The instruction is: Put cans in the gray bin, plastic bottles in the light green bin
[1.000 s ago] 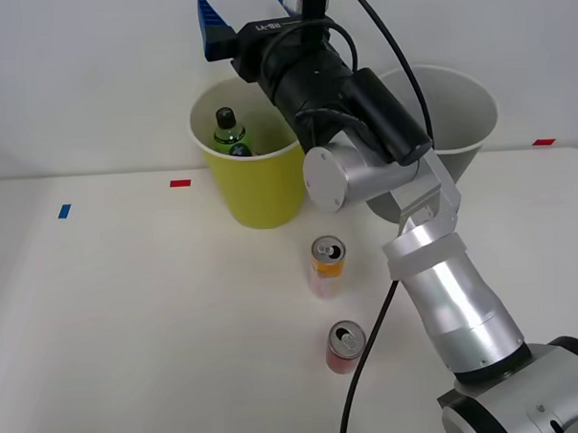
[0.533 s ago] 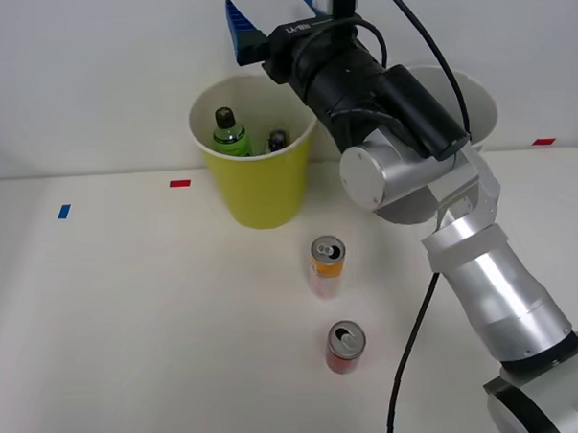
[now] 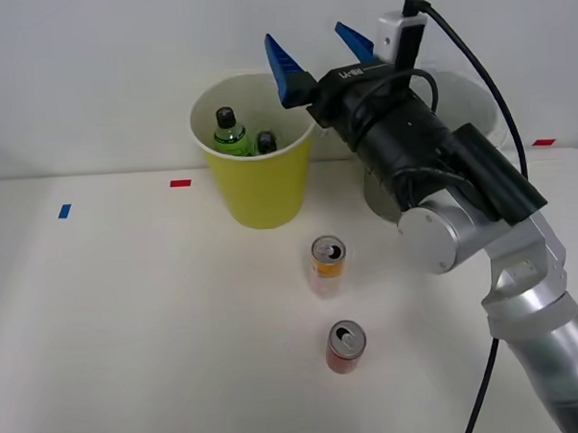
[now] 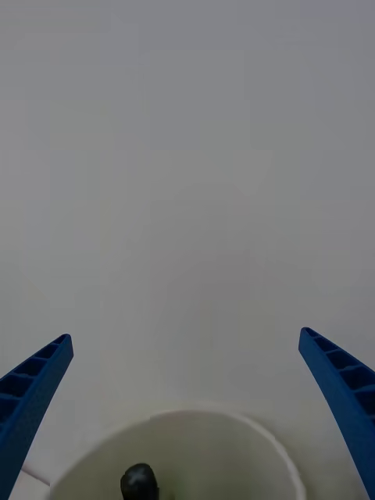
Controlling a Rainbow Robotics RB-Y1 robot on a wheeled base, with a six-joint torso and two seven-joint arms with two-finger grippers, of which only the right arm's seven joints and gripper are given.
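Gripper [image 3: 322,52]: fingers wide, empty, above yellow-green bin [image 3: 259,194]. Cans [image 3: 327,266] upright on table, toward six o'clock from fingers.

White lettering on black wrist housing [image 3: 360,74] behind the blue fingers, too small to read.

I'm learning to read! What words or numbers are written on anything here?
Arm: small white lettering beside the end effector, too small to read.
Orange can: no print legible.
Red can: no print legible.
Green bottle: label unreadable.
Nothing else carries writing.
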